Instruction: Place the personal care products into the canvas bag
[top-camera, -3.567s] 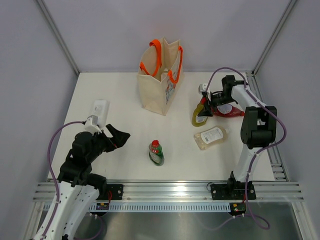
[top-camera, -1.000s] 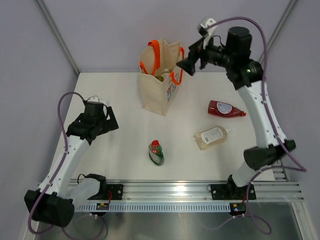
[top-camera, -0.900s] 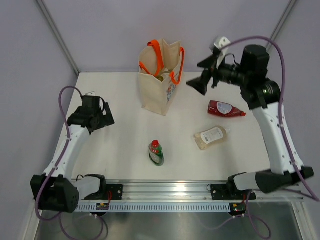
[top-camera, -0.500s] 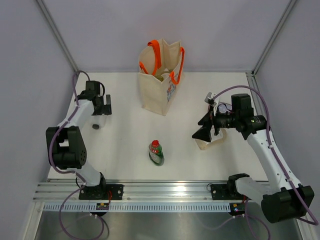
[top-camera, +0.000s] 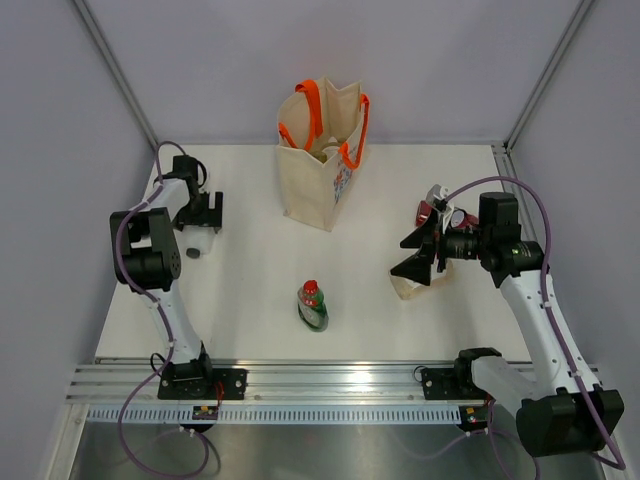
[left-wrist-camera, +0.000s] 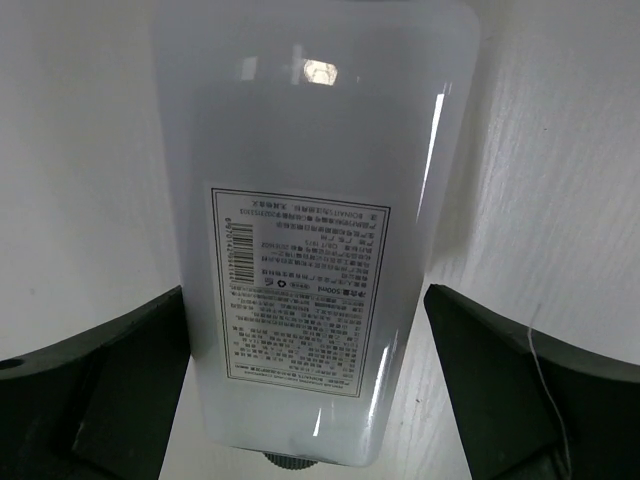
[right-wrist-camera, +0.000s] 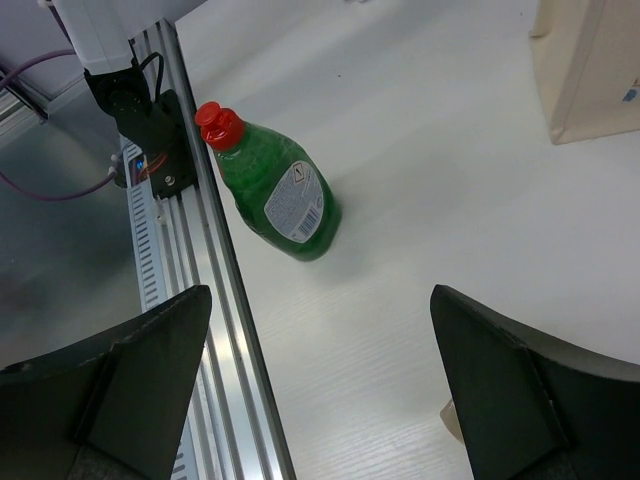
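Beige canvas bag (top-camera: 322, 155) upright, left gripper (top-camera: 203, 222) left of bag, jaws wide apart astride a clear bottle (left-wrist-camera: 315, 220), not clamped, right gripper (top-camera: 420, 253) right of bag, gaping, empty, above second clear bottle (top-camera: 410, 288), green bottle (top-camera: 312, 305) before bag.

Beige canvas bag (top-camera: 318, 185), orange handles (top-camera: 313, 100); green bottle (right-wrist-camera: 285, 195), red cap (right-wrist-camera: 219, 124).

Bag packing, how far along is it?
One bottle seems to be inside the bag. The open left gripper straddles a clear bottle, not yet gripped. The green bottle, red bottle and a second clear bottle are on the table; the right gripper hovers open.
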